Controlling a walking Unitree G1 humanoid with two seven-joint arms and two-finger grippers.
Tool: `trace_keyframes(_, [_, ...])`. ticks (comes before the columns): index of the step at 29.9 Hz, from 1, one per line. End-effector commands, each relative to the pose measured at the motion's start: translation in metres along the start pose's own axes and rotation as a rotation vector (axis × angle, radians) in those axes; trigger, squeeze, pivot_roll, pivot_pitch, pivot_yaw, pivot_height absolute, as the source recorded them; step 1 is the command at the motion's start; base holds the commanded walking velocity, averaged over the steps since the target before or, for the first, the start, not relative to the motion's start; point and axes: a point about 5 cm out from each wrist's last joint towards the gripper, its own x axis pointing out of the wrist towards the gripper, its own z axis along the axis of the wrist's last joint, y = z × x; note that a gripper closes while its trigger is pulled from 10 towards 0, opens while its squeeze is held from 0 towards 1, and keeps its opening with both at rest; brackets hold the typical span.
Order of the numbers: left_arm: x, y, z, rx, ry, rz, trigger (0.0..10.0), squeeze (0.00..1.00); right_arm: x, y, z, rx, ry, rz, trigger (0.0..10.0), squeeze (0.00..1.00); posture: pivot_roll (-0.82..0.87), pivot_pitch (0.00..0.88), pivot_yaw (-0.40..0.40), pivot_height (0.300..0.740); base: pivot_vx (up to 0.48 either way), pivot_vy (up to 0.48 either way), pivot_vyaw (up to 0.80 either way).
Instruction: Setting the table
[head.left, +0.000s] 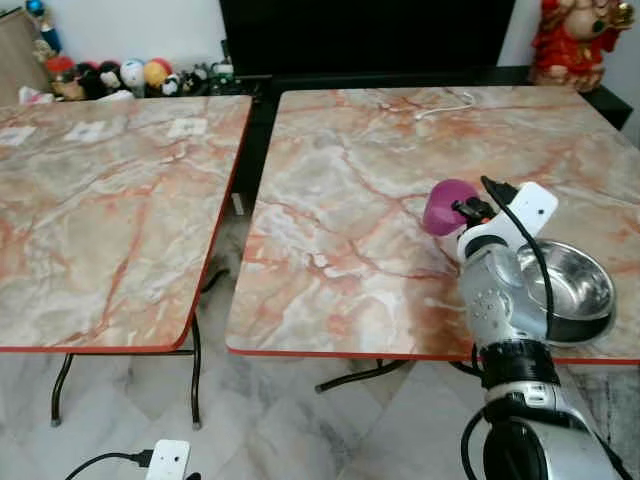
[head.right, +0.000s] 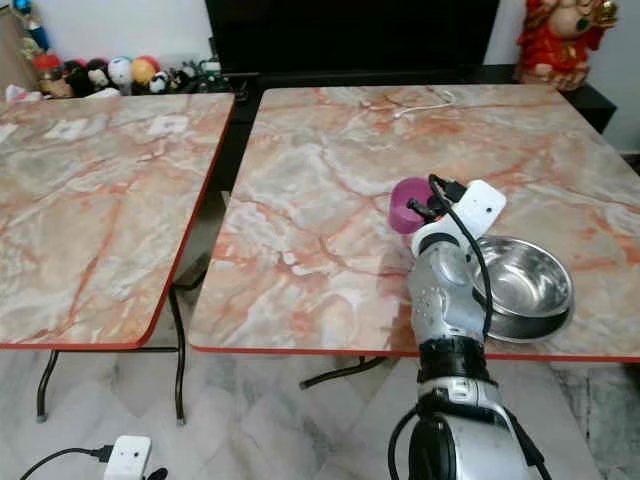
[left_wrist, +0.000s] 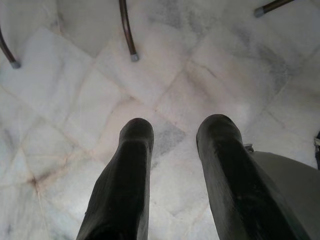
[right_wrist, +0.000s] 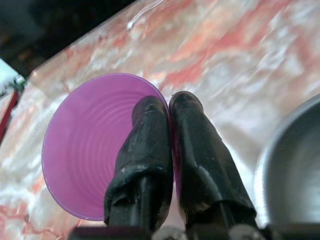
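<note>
Purple plastic cup (right_wrist: 87, 145) held above the right-hand marble-patterned table (head.left: 360, 200), rim pinched between the two black fingers (right_wrist: 145, 150) of the right pincer (right_wrist: 167, 102), one finger inside the cup and one outside. Just beside it, nearer the table's front right corner, a stainless steel bowl (head.left: 570, 285) resting on the tabletop, partly hidden behind the silver right arm (head.left: 500, 300). Farther back on the same table, a white cable (head.left: 445, 105). To the left, across a narrow gap, a second matching table (head.left: 100, 210) with small white papers (head.left: 187, 127) near its far edge. Beyond both, a row of small toy figures (head.left: 130, 75) and a red figurine (head.left: 570, 40) against the wall. Down low, left pincer (left_wrist: 172, 127) hanging with fingers parted over the pale tiled floor (left_wrist: 165, 75), near table legs (left_wrist: 127, 30).
</note>
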Motion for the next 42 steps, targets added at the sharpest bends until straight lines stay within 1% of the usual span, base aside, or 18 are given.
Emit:
trace_keyframes(1, [-0.002,0.003,-0.005,-0.011,0.016,0.005,10.0,0.0,0.003,0.001,0.005,-0.023,0.005,-0.035,10.0,0.0,-0.05,0.102,0.043,0.74,0.0,0.0,0.0])
trace_keyframes(2, [-0.002,0.003,-0.005,-0.012,0.016,0.003,10.0,0.0,0.004,0.001,0.006,-0.035,0.005,-0.043,10.0,0.0,-0.05,0.104,0.043,0.74,0.0,0.0,0.0])
trace_keyframes(7, [-0.002,0.002,-0.006,-0.01,0.019,-0.003,10.0,0.0,0.006,0.003,0.005,-0.015,0.009,-0.068,10.0,0.0,-0.05,0.111,0.044,0.74,0.0,0.0,0.0])
trace_keyframes(12, [-0.003,0.002,-0.007,-0.01,0.022,-0.003,10.0,0.0,0.004,0.001,0.005,-0.005,0.006,-0.131,10.0,0.0,-0.05,0.114,0.042,0.74,0.0,0.0,0.0])
trace_keyframes(19, [-0.003,0.002,-0.008,-0.011,0.024,-0.005,10.0,0.0,0.0,0.002,0.003,-0.002,0.013,-0.155,10.0,0.0,-0.06,0.116,0.041,0.74,0.0,0.0,0.0])
trace_keyframes(27, [-0.003,0.001,-0.009,-0.011,0.025,-0.01,10.0,0.0,-0.002,0.007,0.001,0.003,0.027,-0.145,10.0,0.0,-0.06,0.117,0.039,0.74,0.0,0.0,0.0])
trace_keyframes(34, [-0.003,0.001,-0.01,-0.013,0.029,-0.008,10.0,0.0,-0.005,0.003,0.0,-0.004,0.025,-0.184,10.0,0.0,-0.06,0.117,0.038,0.74,0.0,0.0,0.0])
trace_keyframes(35, [-0.003,0.001,-0.01,-0.013,0.03,-0.008,10.0,0.0,-0.006,0.002,0.0,-0.006,0.024,-0.19,10.0,0.46,-0.06,0.116,0.038,0.74,0.0,0.0,0.0])
trace_keyframes(36, [-0.003,0.001,-0.01,-0.014,0.032,-0.008,10.0,0.0,-0.006,0.0,0.0,-0.005,0.022,-0.207,10.0,0.58,-0.06,0.117,0.037,0.74,0.0,0.0,0.0])
trace_keyframes(39, [-0.004,0.001,-0.011,-0.014,0.033,-0.008,10.0,0.0,-0.007,-0.002,0.0,-0.008,0.022,-0.224,10.0,0.56,-0.06,0.117,0.037,0.74,0.0,0.0,0.0])
trace_keyframes(41, [-0.004,0.001,-0.011,-0.015,0.034,-0.009,10.0,0.0,-0.007,-0.003,0.0,-0.005,0.022,-0.231,10.0,0.51,-0.06,0.116,0.037,0.74,0.0,0.0,0.0])
trace_keyframes(42, [-0.004,0.001,-0.011,-0.015,0.034,-0.009,10.0,0.0,-0.007,-0.003,0.0,-0.007,0.022,-0.235,10.0,0.24,-0.06,0.116,0.037,0.74,0.0,0.0,0.0])
